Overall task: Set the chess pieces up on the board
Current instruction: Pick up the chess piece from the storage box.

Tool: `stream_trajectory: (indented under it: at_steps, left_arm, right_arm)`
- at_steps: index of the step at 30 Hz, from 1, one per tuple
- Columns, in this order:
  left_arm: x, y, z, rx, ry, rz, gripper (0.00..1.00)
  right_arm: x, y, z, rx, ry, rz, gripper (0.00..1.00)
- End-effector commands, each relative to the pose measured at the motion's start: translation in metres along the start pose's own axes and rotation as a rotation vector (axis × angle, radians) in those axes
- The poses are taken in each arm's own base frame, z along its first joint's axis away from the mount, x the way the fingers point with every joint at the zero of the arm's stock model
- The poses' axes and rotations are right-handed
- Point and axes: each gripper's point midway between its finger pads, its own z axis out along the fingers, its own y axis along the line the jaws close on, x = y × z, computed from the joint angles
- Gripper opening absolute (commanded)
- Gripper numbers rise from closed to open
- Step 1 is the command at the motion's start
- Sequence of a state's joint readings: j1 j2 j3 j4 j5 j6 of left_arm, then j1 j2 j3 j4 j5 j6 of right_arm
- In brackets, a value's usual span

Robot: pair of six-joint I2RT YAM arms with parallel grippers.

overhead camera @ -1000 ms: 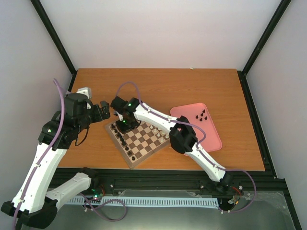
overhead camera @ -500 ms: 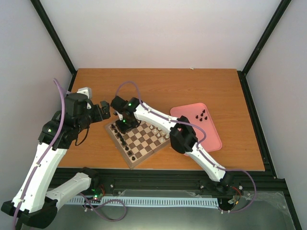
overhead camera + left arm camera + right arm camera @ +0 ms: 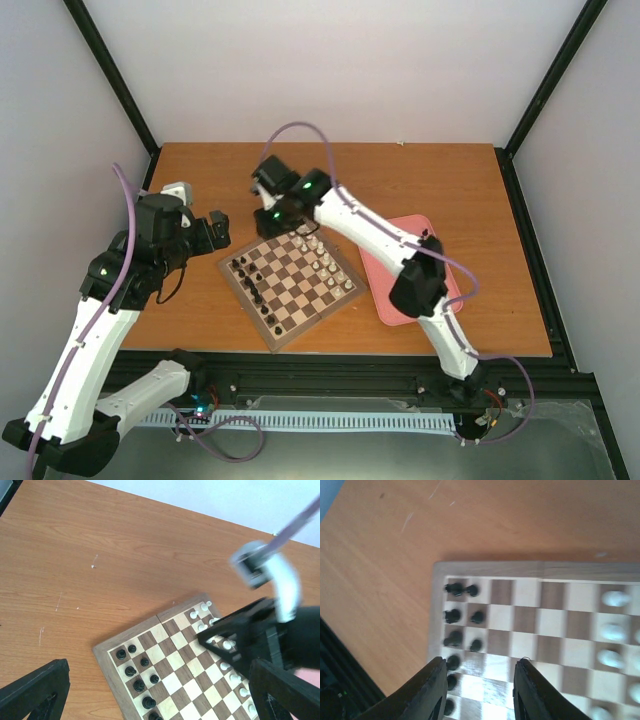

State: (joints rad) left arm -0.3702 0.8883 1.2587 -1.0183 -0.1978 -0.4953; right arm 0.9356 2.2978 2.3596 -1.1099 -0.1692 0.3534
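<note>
The wooden chessboard (image 3: 300,300) lies between the arms. Several tiny black pieces (image 3: 252,283) stand in two rows along its left edge, and they also show in the left wrist view (image 3: 131,670) and the right wrist view (image 3: 454,615). My right gripper (image 3: 280,220) hangs open and empty above the board's far corner; in its own view (image 3: 480,690) the jaws stand only partly open over the squares next to the black rows. My left gripper (image 3: 215,228) is open and empty above the table left of the board (image 3: 107,652), with its fingers (image 3: 35,690) at the frame's bottom.
White pieces (image 3: 325,262) line the board's right edge (image 3: 612,630). A pink tray (image 3: 377,290) lies right of the board, largely covered by the right arm, so its contents are hidden. The right arm's wrist (image 3: 260,635) hangs over the white side.
My right gripper has lifted off the black rows at the board's left corner and swung back toward the far corner. The right elbow moved over the pink tray. The left arm has not moved.
</note>
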Motion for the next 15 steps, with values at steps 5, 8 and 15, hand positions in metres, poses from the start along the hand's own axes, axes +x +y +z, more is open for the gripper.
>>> stream_trajectory:
  at_steps: [5, 8, 15]
  left_arm:
    - [-0.015, -0.004, -0.003, -0.006, -0.021, 0.034, 1.00]
    - [-0.013, -0.010, 0.009, -0.005, 0.020, 0.063, 1.00]
    - [0.001, -0.020, 0.045, -0.008, 0.146, 0.132, 1.00]
  right_arm:
    - [-0.001, -0.155, -0.071, 0.256, -0.100, 0.254, 0.40]
    - [0.011, -0.200, -0.088, 0.353, -0.112, 0.317, 0.43]
    - [0.058, -0.273, -0.099, 0.434, -0.080, 0.475, 0.47]
